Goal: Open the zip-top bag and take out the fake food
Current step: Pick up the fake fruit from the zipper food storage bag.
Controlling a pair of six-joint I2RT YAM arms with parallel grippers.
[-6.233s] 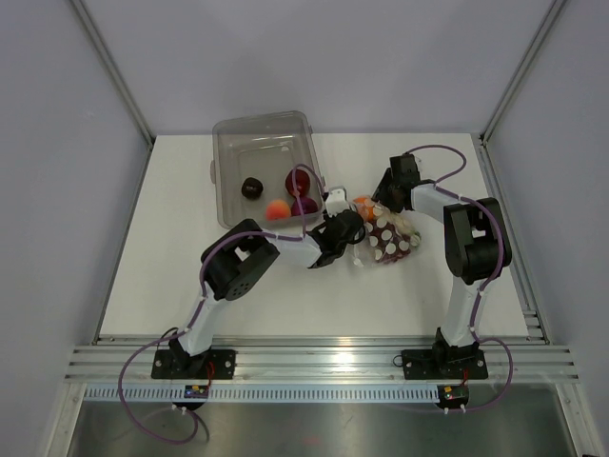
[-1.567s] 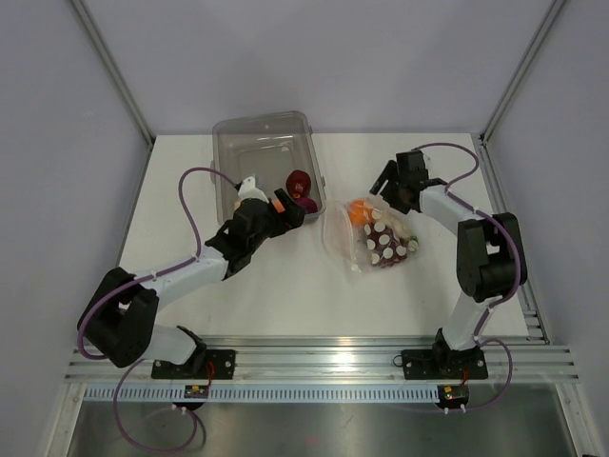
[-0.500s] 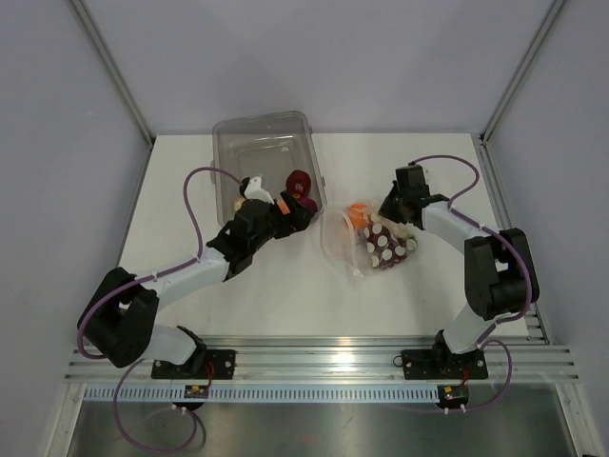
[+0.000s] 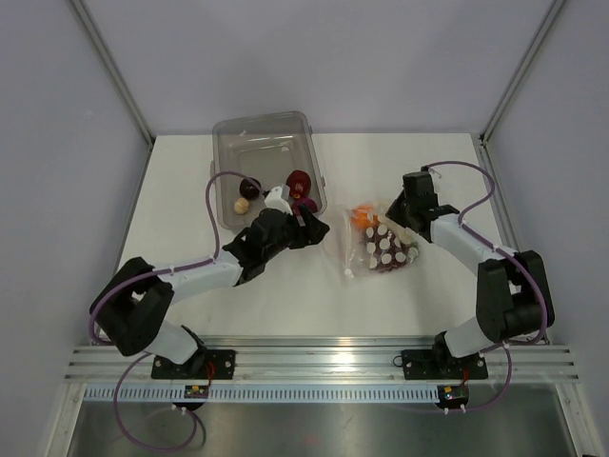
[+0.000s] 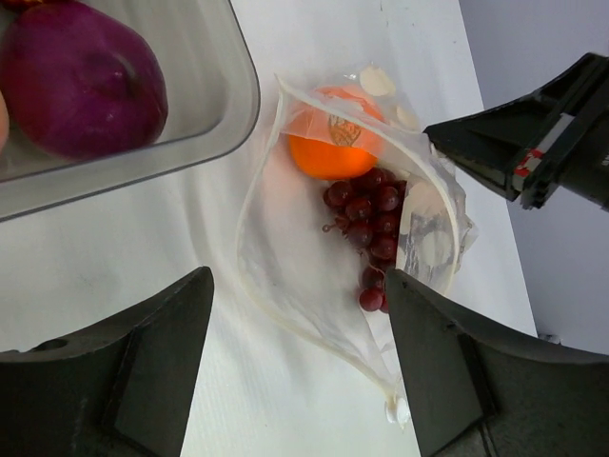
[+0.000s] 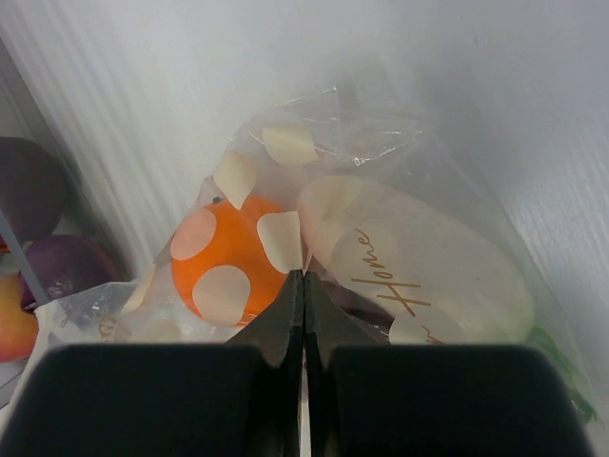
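Observation:
The zip-top bag (image 4: 376, 249) lies right of centre, clear with white dots, its mouth gaping toward my left gripper (image 4: 319, 228). That gripper (image 5: 300, 281) is open just short of the mouth, nothing between its fingers. Inside the bag (image 5: 285, 257) I see fake food: an orange (image 5: 333, 148) and dark grapes (image 5: 371, 214). My right gripper (image 4: 393, 217) is at the bag's far corner. In the right wrist view it (image 6: 304, 276) is shut, pinching a fold of the bag's film (image 6: 381, 152) beside the orange (image 6: 224, 257).
The rigid clear bin (image 4: 262, 143) stands at the back left of the bag. It holds a dark red piece (image 4: 300, 181), a dark round piece (image 4: 250, 187) and a small beige one (image 4: 242, 205). A purple piece (image 5: 76, 76) shows through the bin wall (image 5: 219, 105).
My left arm has moved up and leftward from the bag's mouth. My right gripper has closed on the bag's far corner.

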